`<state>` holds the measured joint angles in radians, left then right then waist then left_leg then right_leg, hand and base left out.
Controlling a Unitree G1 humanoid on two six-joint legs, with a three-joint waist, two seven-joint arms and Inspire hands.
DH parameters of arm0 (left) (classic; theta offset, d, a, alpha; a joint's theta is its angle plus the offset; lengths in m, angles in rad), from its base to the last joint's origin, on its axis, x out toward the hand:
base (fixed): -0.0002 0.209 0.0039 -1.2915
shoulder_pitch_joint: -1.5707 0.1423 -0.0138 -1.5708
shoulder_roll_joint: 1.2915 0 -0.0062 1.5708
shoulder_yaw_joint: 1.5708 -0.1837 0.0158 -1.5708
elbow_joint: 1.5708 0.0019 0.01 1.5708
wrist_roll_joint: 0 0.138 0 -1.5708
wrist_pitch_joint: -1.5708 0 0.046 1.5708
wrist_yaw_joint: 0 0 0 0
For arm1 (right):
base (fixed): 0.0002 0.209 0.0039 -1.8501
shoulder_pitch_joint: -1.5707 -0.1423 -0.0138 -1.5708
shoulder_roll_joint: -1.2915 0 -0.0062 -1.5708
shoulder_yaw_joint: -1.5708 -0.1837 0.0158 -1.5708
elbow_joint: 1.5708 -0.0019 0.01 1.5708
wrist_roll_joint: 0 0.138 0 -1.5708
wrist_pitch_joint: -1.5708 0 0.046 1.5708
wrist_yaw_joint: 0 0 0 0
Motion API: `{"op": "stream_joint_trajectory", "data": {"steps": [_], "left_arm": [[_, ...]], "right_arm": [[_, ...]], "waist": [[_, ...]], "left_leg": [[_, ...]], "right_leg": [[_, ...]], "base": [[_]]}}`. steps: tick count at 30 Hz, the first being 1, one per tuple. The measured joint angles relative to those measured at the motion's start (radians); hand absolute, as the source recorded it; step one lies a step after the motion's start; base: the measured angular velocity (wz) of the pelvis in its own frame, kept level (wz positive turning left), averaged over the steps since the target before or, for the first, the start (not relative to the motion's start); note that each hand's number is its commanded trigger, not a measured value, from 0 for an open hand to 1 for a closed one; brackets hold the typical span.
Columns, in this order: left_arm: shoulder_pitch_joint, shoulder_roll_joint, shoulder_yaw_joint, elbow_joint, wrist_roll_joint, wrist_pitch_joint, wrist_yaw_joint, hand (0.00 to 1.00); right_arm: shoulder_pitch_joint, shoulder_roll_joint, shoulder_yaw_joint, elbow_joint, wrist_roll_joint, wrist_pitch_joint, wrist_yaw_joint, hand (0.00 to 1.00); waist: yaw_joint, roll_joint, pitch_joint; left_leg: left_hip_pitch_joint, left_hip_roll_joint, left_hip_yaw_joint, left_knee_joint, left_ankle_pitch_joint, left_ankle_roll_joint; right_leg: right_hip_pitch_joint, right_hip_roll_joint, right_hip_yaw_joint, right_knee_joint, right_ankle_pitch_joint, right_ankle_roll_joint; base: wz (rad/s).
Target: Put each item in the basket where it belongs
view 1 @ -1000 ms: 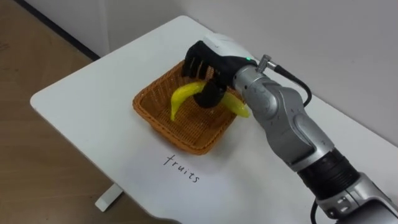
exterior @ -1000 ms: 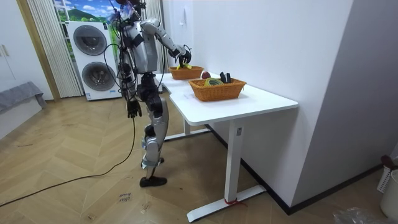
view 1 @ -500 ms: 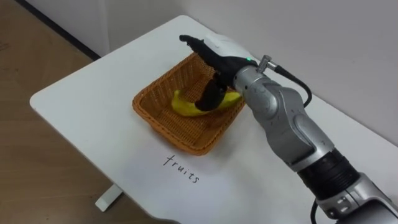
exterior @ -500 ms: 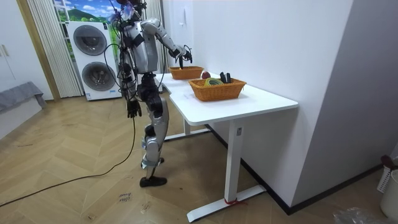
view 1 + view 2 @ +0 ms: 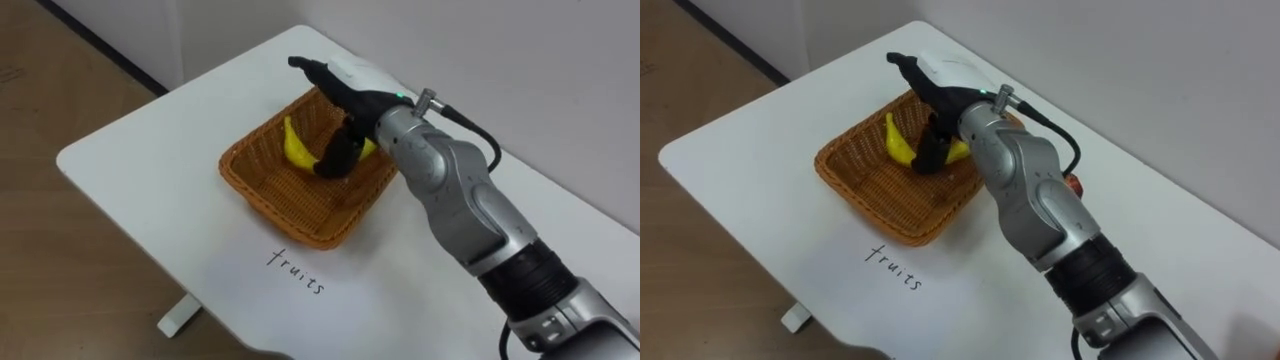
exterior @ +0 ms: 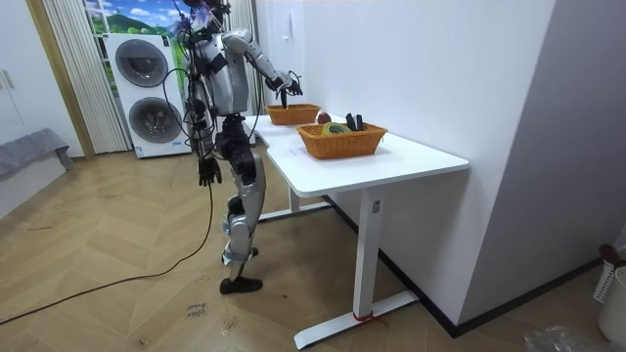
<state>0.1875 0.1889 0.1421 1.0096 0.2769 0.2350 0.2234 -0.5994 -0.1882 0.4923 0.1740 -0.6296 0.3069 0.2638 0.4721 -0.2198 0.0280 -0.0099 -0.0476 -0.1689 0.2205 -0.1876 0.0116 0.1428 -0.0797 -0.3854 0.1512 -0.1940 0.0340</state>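
A yellow banana (image 5: 294,149) lies inside the woven fruit basket (image 5: 262,196), leaning toward its far side. It also shows in the right eye view as the banana (image 5: 897,140) in the basket (image 5: 854,196). My right hand (image 5: 352,88) hovers over the basket's far rim, open, with straight fingers pointing left and the thumb hanging down into the basket beside the banana. Nothing is held in it. In the room view my left hand (image 6: 207,175) hangs by my thigh.
The handwritten word "fruits" (image 5: 295,272) marks the white table (image 5: 150,150) in front of the basket. A small red thing (image 5: 1072,185) lies behind my forearm. A second basket (image 6: 342,143) holding several items stands further along the table. The table's edge is near on the left.
My right hand has gone from curled round the banana to open. The banana has dropped into the basket and settled toward its far side. The view shifted slightly.
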Motion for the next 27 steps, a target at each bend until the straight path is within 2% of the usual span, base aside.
{"op": "stream_joint_trajectory", "data": {"steps": [6,9,12,14,15,17,20,23,25,27], "left_arm": [[0.001,0.003,0.000,0.000,-0.001,0.004,0.003,0.00],[0.010,0.001,0.002,0.023,-0.001,-0.001,0.016,0.00],[0.035,-0.011,0.003,0.032,-0.005,-0.004,0.040,0.00],[0.044,-0.027,0.012,0.031,-0.006,-0.006,0.043,0.00],[0.047,-0.028,0.013,0.031,-0.006,-0.008,0.043,0.00],[0.057,-0.035,0.012,0.031,-0.007,-0.017,0.051,0.00],[0.063,-0.049,0.012,0.030,-0.006,-0.029,0.062,0.00],[0.072,-0.055,0.012,0.030,-0.002,-0.040,0.081,0.00],[0.077,-0.059,0.012,0.031,-0.002,-0.042,0.082,0.00],[0.086,-0.061,0.012,0.030,-0.007,-0.043,0.082,0.00]], "right_arm": [[0.002,-0.004,0.004,0.027,0.047,-0.002,-0.031,0.00],[0.002,-0.006,-0.017,0.045,0.116,-0.006,-0.082,0.00],[0.004,-0.007,-0.072,0.051,0.244,-0.042,-0.150,0.00],[0.022,-0.015,-0.134,0.049,0.328,-0.069,-0.219,0.00],[0.027,-0.015,-0.145,0.049,0.349,-0.071,-0.237,0.00],[0.060,-0.019,-0.184,0.050,0.405,-0.087,-0.312,0.00],[0.080,-0.025,-0.208,0.050,0.430,-0.102,-0.394,0.00],[0.082,-0.031,-0.220,0.049,0.434,-0.114,-0.464,0.00],[0.098,-0.031,-0.244,0.045,0.454,-0.130,-0.494,0.00],[0.108,-0.030,-0.255,0.040,0.481,-0.137,-0.520,0.00]], "waist": [[-0.008,-0.001,-0.0009],[-0.024,0.004,0.0026],[-0.061,0.015,0.0039],[-0.079,0.033,0.0022],[-0.083,0.038,0.0017],[-0.095,0.064,-0.0025],[-0.121,0.088,-0.0103],[-0.144,0.099,-0.0172],[-0.150,0.101,-0.0171],[-0.167,0.100,-0.0205]], "left_leg": [[-0.009,0.000,0.004,0.000,0.000,0.000],[0.006,-0.001,0.005,0.001,0.000,0.000],[0.016,0.000,0.008,0.000,-0.001,0.002],[0.011,-0.001,0.014,0.002,-0.001,0.003],[0.012,-0.001,0.016,0.002,-0.001,0.004],[0.019,-0.001,0.026,0.002,0.000,0.005],[0.023,-0.001,0.030,0.002,0.001,0.006],[0.026,0.000,0.033,0.001,0.003,0.005],[0.038,0.000,0.032,-0.001,0.003,0.005],[0.037,-0.001,0.028,-0.002,0.003,0.005]], "right_leg": [[-0.004,0.000,0.011,-0.001,0.000,0.000],[0.011,-0.001,0.030,-0.001,0.000,0.000],[0.015,-0.003,0.029,-0.001,0.000,0.000],[0.016,-0.003,0.030,0.000,0.001,0.002],[0.017,-0.003,0.030,0.000,0.001,0.002],[0.021,-0.004,0.030,0.000,0.001,0.002],[0.023,-0.005,0.039,0.000,0.001,0.002],[0.023,-0.004,0.047,0.000,0.001,0.002],[0.033,-0.004,0.054,0.000,0.001,0.002],[0.035,-0.004,0.052,0.001,0.001,0.002]], "base": [[0.00],[0.00],[0.00],[-0.06],[-0.11],[-0.12],[-0.08],[-0.04],[0.02],[0.03]]}}
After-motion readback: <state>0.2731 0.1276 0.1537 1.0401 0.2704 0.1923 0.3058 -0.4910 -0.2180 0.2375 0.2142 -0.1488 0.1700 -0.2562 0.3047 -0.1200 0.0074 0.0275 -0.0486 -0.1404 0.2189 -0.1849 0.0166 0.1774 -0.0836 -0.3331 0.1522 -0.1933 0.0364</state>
